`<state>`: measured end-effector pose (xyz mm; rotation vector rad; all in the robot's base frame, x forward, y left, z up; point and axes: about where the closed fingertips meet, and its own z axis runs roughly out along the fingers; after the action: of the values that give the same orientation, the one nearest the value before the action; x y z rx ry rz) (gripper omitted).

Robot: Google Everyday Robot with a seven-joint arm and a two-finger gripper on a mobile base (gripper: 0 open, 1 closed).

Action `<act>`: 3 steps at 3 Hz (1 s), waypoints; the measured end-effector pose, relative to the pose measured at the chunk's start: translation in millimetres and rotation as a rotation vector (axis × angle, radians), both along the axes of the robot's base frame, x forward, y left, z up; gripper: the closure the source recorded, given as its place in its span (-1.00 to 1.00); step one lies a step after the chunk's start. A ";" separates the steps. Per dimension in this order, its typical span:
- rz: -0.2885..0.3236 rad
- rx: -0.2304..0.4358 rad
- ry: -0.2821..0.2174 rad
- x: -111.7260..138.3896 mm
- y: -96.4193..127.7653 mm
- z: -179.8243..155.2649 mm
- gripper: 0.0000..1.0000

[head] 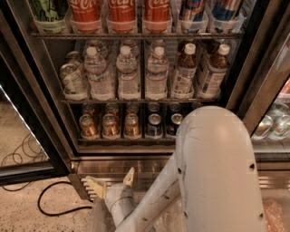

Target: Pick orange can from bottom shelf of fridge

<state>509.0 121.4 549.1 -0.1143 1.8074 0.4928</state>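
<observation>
The fridge stands open in front of me. Its bottom shelf holds rows of short orange cans on the left and blue cans to their right. My gripper is low, in front of the steel base grille, below and in front of the orange cans. Its two yellowish fingers are spread apart and hold nothing. My white arm fills the lower right and hides the shelf's right end.
Water bottles and brown drink bottles fill the middle rack; red cola cans stand above. The glass door hangs open at left. A black cable lies on the speckled floor. A second cooler stands at right.
</observation>
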 end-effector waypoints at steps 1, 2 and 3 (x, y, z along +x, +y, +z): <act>0.061 0.009 -0.087 17.8 24.5 9.6 -1.00; 0.082 -0.007 -0.170 39.9 37.1 25.4 -1.00; 0.081 -0.007 -0.170 40.0 37.1 25.4 -1.00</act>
<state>549.0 158.5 574.5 -0.2286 1.6432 0.5185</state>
